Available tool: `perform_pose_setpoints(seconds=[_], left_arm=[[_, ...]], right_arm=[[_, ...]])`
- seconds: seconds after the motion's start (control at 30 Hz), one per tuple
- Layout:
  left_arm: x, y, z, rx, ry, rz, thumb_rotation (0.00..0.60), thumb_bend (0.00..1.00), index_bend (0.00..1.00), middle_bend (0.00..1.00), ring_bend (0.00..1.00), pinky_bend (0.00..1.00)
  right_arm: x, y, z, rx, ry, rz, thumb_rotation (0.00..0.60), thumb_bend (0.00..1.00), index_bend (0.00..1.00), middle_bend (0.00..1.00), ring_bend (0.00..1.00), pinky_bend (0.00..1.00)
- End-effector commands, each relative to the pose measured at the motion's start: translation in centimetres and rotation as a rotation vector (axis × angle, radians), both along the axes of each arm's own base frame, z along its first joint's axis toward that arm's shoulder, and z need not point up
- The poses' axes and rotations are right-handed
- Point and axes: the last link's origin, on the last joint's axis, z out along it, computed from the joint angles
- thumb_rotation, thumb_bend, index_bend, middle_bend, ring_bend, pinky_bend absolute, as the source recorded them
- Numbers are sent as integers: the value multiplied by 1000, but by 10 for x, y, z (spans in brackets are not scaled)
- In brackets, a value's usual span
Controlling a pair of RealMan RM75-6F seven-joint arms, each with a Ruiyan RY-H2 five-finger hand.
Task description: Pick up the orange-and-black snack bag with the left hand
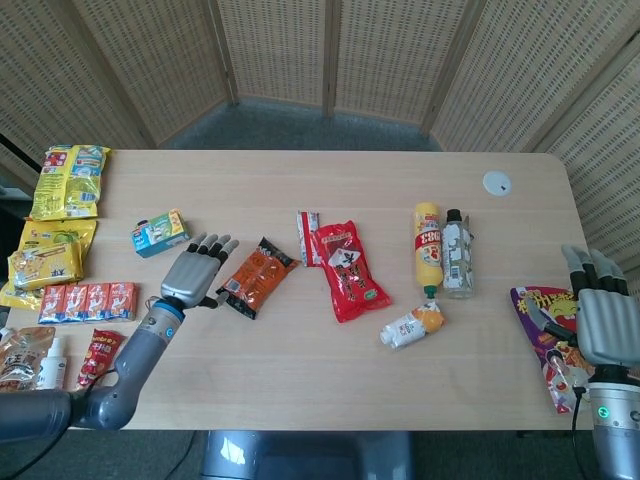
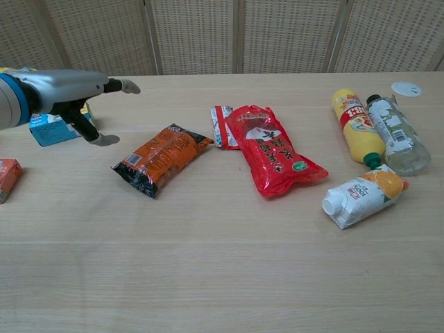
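The orange-and-black snack bag (image 1: 254, 277) (image 2: 160, 158) lies flat on the table, slanted, left of the red snack bag. My left hand (image 1: 194, 271) (image 2: 82, 97) is open with fingers spread, just left of the bag and apart from it, holding nothing. My right hand (image 1: 603, 318) is open at the table's right edge, over a purple snack bag (image 1: 551, 334).
A red snack bag (image 1: 346, 267) and a small red-white packet (image 1: 308, 236) lie right of the target. A blue-green carton (image 1: 160, 232) sits behind my left hand. Yellow bottle (image 1: 428, 243), clear bottle (image 1: 457, 252) and small drink carton (image 1: 411, 326) lie further right. Snack packs crowd the left edge.
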Motion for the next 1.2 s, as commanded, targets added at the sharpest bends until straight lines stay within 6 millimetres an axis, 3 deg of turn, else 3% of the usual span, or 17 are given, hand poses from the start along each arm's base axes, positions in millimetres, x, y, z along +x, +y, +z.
perform_pose_setpoints(seconds=[0.03,0.6,0.9,1.0,1.1,1.2], left_arm=[[2,-4,-22,-8,2,45,520,376,0,0,0,0],[9,12,-84,-42,-162,136,522,376,0,0,0,0],[8,16,-102,-39,-189,167,526,383,0,0,0,0],[4,17,-105,-30,-180,167,530,455,0,0,0,0],[0,15,-109,-28,-184,183,565,591,0,0,0,24],[-1,15,-110,-23,-169,181,599,763,8,0,10,149]], right_arm=[[-1,2,3,-5,-3,-3,143,323,0,62,0,33],[-7,9,4,17,-27,-33,143,323,0,62,0,34],[-8,10,7,11,-59,-39,144,324,0,68,0,34],[-9,11,9,10,-68,-45,139,324,0,68,0,34],[-10,13,11,5,-81,-47,140,324,0,71,0,35],[-10,14,12,2,-92,-41,142,323,0,76,0,43]])
